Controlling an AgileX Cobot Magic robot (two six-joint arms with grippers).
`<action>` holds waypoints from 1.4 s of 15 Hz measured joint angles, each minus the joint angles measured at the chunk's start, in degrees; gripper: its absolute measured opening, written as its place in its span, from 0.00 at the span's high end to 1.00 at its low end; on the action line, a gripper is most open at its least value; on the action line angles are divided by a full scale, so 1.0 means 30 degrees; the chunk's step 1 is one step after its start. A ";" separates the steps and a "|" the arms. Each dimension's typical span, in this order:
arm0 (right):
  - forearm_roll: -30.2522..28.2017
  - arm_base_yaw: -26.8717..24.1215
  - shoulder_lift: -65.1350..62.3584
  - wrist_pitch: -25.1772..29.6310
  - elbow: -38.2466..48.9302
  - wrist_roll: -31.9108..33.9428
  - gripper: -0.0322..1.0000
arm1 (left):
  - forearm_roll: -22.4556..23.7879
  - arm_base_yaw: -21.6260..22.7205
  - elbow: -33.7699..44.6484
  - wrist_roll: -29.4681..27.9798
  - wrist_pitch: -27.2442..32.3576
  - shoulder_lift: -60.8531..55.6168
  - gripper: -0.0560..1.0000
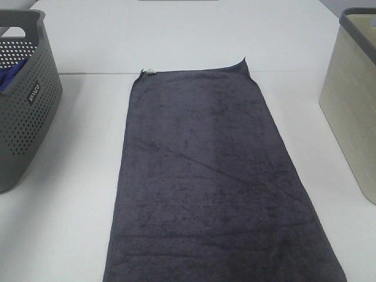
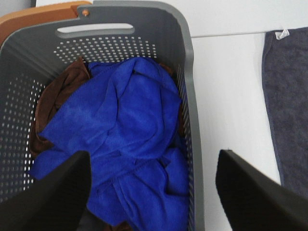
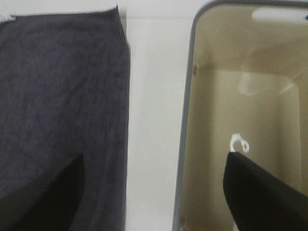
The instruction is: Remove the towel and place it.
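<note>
The dark charcoal-grey towel [image 1: 211,182] lies flat and spread out on the white table, long side running front to back, with a small white tag [image 1: 150,71] at its far left corner. Its edge shows in the left wrist view [image 2: 288,101] and in the right wrist view [image 3: 57,96]. Neither gripper shows in the exterior high view. My left gripper [image 2: 151,192] is open and empty above the grey basket. My right gripper [image 3: 154,192] is open and empty, above the table strip between the towel and the beige basket.
A grey perforated basket [image 1: 23,106] stands at the left and holds a blue cloth [image 2: 125,139] over a brown one [image 2: 53,96]. A beige basket [image 1: 352,100] with a grey rim stands at the right; its inside [image 3: 240,110] looks nearly bare.
</note>
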 joint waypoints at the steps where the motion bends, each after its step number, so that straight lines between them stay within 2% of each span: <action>1: -0.0095 0.0000 -0.1891 0.0038 0.2483 0.0000 0.22 | 0.0038 0.0000 0.2674 -0.0229 -0.0879 -0.2139 0.30; 4: -0.0172 0.0000 -0.6704 0.0057 0.8365 0.0019 0.22 | 0.0210 0.0000 0.9740 -0.0688 -0.2636 -0.7907 0.30; 9: -0.0172 0.0000 -1.5069 0.0076 1.5050 0.0325 0.22 | 0.0420 0.0000 1.5909 -0.1261 -0.2922 -1.6348 0.30; 15: -0.0879 0.0000 -2.3300 0.0095 1.8392 0.0095 0.22 | 0.1108 0.0000 2.1581 -0.1337 -0.2998 -2.5573 0.30; 21: -0.1089 0.0000 -2.8476 -0.0554 2.0989 -0.0936 0.22 | 0.1108 0.0000 2.4943 -0.1375 -0.3056 -3.1188 0.30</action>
